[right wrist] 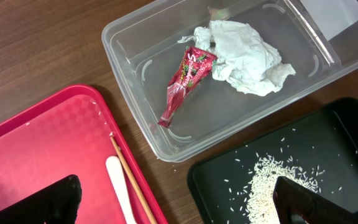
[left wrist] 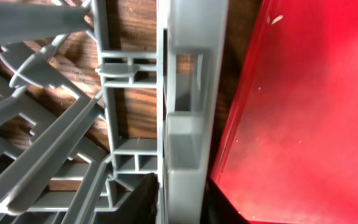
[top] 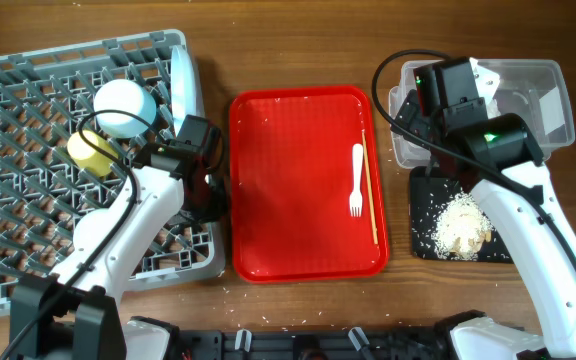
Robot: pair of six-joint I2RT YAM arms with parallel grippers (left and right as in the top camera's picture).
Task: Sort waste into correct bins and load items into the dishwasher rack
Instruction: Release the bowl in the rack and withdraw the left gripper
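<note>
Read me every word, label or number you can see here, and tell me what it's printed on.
Nothing can be quoted.
The red snack wrapper in the clear tub: pale print, too blurred to read.
The white label on the tub: no legible text shows.
Nothing else carries text.

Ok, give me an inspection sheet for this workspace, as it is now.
Surface: wooden table, a few rice grains loose at its front edge.
Job's things: yellow cup, bowl and upright plate in the rack; fork and single chopstick on the red tray; wrapper and tissue in the clear tub; rice pile on the black tray.
Clutter: nothing seen.
End effectors: left end effector straddles the rack's wall, grip unclear; right end effector open, empty.
Cables: black cable looped at each arm.
Surroundings: nothing seen.
</note>
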